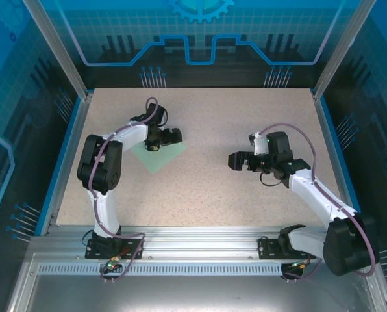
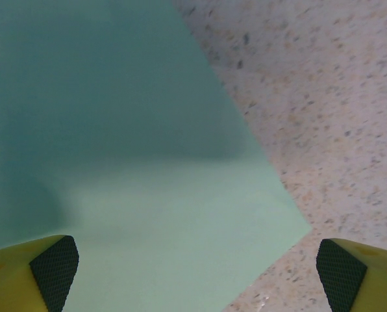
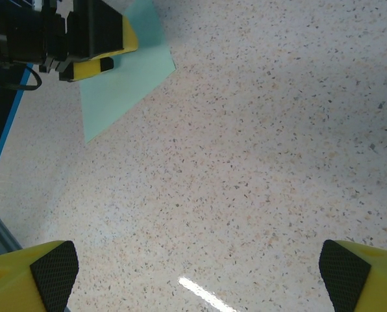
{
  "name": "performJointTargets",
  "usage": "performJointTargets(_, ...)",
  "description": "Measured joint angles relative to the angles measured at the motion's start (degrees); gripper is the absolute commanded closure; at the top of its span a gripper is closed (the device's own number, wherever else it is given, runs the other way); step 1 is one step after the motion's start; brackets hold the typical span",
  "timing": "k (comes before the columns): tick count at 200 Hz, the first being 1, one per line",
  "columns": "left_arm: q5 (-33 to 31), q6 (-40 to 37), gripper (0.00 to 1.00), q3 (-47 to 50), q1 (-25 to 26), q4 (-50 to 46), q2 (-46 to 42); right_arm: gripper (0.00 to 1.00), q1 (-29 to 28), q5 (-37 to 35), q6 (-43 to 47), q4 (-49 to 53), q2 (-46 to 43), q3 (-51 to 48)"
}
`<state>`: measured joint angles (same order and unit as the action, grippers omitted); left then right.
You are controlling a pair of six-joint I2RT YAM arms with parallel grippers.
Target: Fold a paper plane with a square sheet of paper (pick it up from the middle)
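Square sheet of paper (image 1: 160, 159): flat, no crease visible, on the left half of the desk (image 1: 245, 201), apart from every edge. Left tool (image 1: 162, 140): low over the sheet, jaws spread wide, nothing held. Right tool (image 1: 236, 161): likewise wide and empty, over the desk's right half. Progress, as judged: no fold made, pickup and all folding outstanding.

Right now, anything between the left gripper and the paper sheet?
Nothing visible. The left gripper hangs open directly above the square sheet of paper, with bare paper between its fingertips. The right gripper is open too, off to the side over bare table.
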<state>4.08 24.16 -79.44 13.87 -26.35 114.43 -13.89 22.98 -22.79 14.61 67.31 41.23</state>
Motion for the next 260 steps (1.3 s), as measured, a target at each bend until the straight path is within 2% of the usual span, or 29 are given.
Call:
performJointTargets(33,0.00,-0.26,0.03,0.66,1.11,-2.23,0.07,0.01,-0.09,-1.77,-1.07,0.48,0.92,-0.70)
performJointTargets(78,-0.46,-2.21,0.03,7.82,5.31,0.66,-3.76,0.00,-0.11,-4.63,-2.75,2.25,0.98,-2.36)
performJointTargets(138,0.35,-5.03,0.05,12.13,16.37,2.25,-6.73,0.01,-0.11,-7.48,-3.17,4.52,0.94,-2.36)
performJointTargets(185,5.09,-5.05,0.02,14.73,23.17,2.08,-11.13,0.02,-0.35,-7.96,-3.15,6.25,0.33,-2.36)
performJointTargets(207,4.02,-4.17,0.01,18.47,22.88,2.69,-19.21,0.03,-3.34,-8.02,-3.10,7.65,0.59,-1.22)
performJointTargets(226,1.70,-2.05,0.01,22.29,20.94,4.35,-27.52,0.03,-9.09,-9.70,-3.02,9.73,3.69,3.63)
performJointTargets(260,-2.03,3.82,0.02,34.18,11.78,7.98,-41.05,0.10,-20.35,-14.78,-1.95,12.85,18.45,19.41)
